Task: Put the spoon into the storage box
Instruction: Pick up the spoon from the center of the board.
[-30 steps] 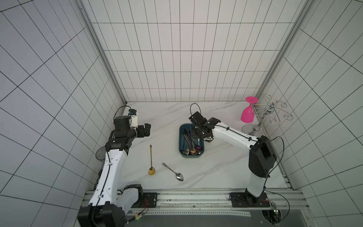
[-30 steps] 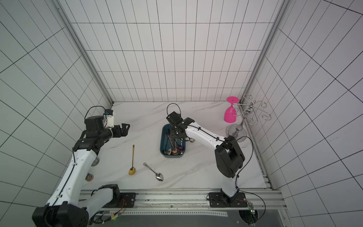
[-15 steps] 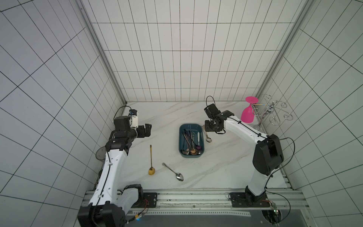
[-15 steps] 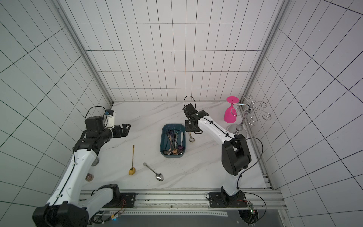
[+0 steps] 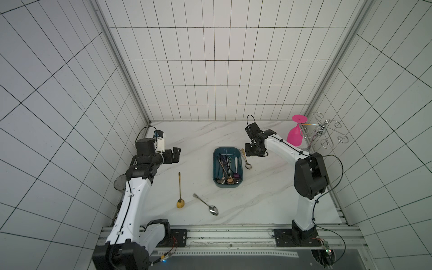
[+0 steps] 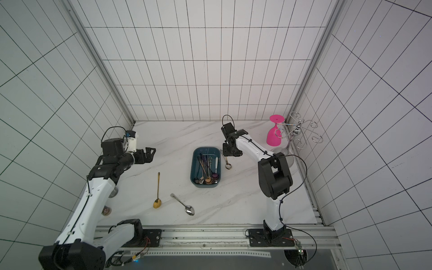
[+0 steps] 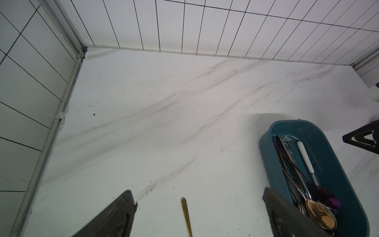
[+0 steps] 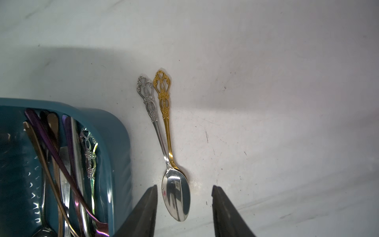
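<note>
The storage box (image 5: 228,150) is a dark teal tub in mid-table, seen in both top views (image 6: 205,149), with several spoons lying in it. Just right of it lie an ornate silver spoon (image 8: 176,197) and an ornate gold spoon (image 8: 164,98), side by side and touching. My right gripper (image 8: 184,188) hovers open over them (image 5: 253,153), its fingers either side of the silver bowl without touching it. A long gold spoon (image 5: 180,191) and a plain silver spoon (image 5: 207,205) lie nearer the front. My left gripper (image 5: 175,156) hangs open and empty at the left, above the long gold spoon's handle tip (image 7: 185,213).
A pink upturned glass (image 5: 295,138) hangs on a wire rack (image 5: 325,133) at the back right corner. The box wall (image 8: 114,143) stands close beside the right gripper's finger. A dark round object (image 5: 119,183) sits at the left table edge by the left arm.
My right gripper has moved from above the storage box to its right side, over the two ornate spoons. The left arm has not moved.
</note>
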`<state>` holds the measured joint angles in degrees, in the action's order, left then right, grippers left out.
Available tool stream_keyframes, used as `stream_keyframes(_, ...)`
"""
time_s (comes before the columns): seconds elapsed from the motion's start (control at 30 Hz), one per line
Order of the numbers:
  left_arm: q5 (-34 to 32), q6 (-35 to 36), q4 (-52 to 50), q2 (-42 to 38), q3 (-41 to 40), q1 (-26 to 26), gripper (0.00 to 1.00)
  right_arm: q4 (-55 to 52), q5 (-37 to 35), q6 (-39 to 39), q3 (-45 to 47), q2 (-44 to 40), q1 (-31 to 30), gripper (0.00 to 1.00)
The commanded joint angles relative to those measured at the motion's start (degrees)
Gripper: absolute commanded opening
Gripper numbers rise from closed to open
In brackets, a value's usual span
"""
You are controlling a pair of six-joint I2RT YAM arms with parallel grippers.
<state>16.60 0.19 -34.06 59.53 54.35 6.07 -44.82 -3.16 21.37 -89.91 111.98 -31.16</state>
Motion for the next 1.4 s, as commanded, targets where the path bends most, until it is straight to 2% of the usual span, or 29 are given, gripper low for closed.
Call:
stream_keyframes(0.0,0.54,-0.19,1.57,-0.26,-0.43,0.07,0.99,0.22,2.27,-0.62,-2.61,1.91,0.44,0.42)
stream_keyframes(0.2,0.53,-0.19,1.73,-0.14,-0.54,-0.16,0.99,0.34,2.19,-0.95,-4.66,5.74,0.53,0.33)
stream_keyframes(0.73,0.23,-0.03,1.66,-0.01,-0.67,-0.24,0.99,-1.49,2.46,-1.42,-11.50,13.81,0.77,0.30)
stream_keyframes(0.93,0.12,0.18,1.90,-0.35,-0.99,-0.33,0.99,-1.75,2.41,-1.76,-13.05,16.35,0.92,0.23)
stream_keyframes(1.37,0.10,0.19,2.02,-0.07,-1.14,-0.51,0.99,-1.10,1.23,-2.38,-10.45,17.26,1.07,0.18)
